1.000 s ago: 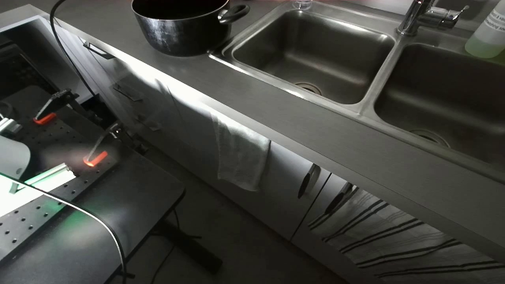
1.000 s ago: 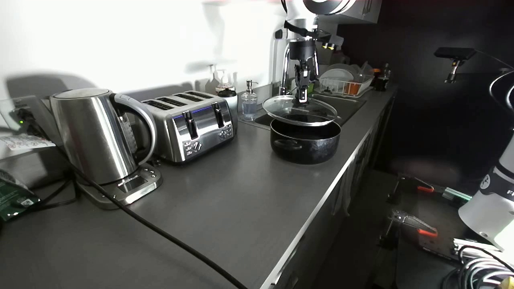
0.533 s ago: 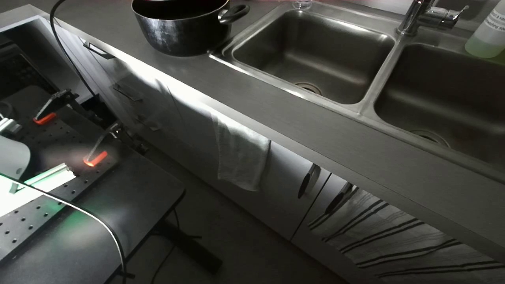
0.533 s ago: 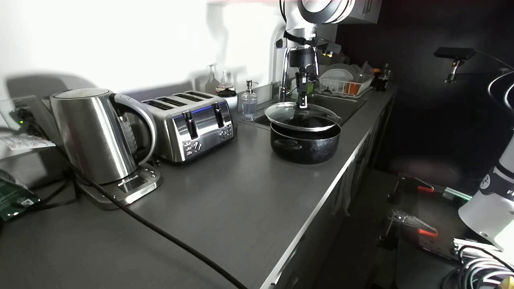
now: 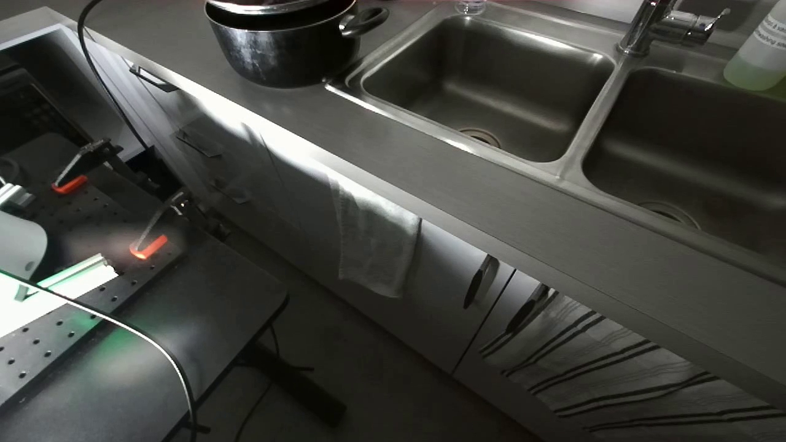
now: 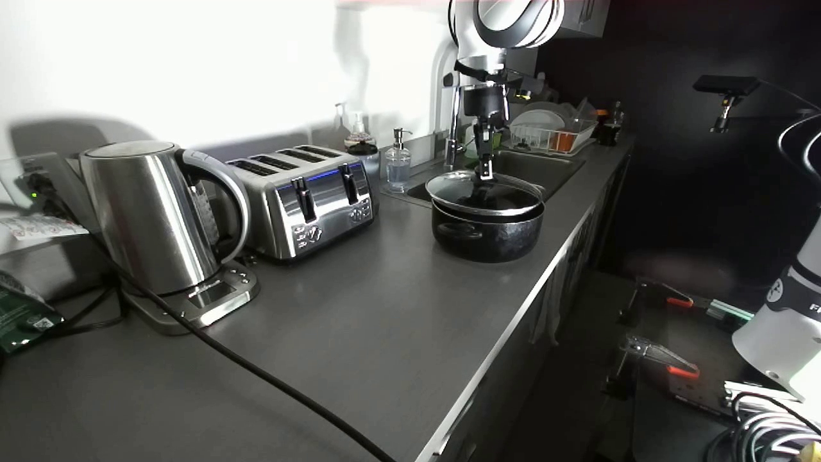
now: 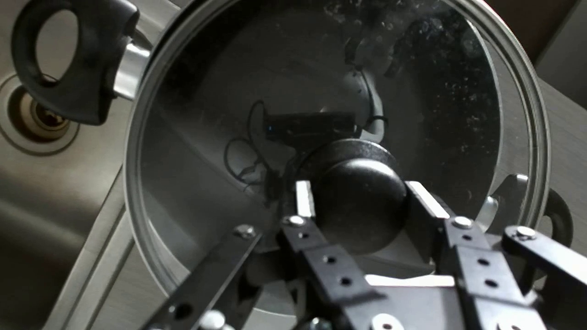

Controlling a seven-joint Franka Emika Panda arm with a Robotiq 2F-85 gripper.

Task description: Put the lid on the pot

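Note:
The pot [image 6: 490,239] is dark grey and stands upright on the counter beside the sink. It also shows in an exterior view [image 5: 282,55], cut off at the top. The lid [image 6: 458,192] is clear glass with a shiny metal rim and a dark round knob [image 7: 362,211]. My gripper [image 6: 485,172] points down and is shut on the knob, with a finger on each side in the wrist view [image 7: 357,190]. The lid hangs roughly over the pot, slightly tilted. A dark gap shows between its rim and the pot's front rim. Whether they touch at the far side is hidden.
The steel sink [image 5: 565,169] adjoins the pot. A toaster [image 6: 301,199], a soap dispenser [image 6: 398,163] and a kettle [image 6: 147,218] stand along the wall. The faucet [image 6: 452,128] rises behind the gripper. A black cable [image 6: 256,372] crosses the counter.
My gripper has moved down with the lid in it, bringing the lid close to the pot's rim. The lid's edge has come into sight above the pot. The pot has not moved.

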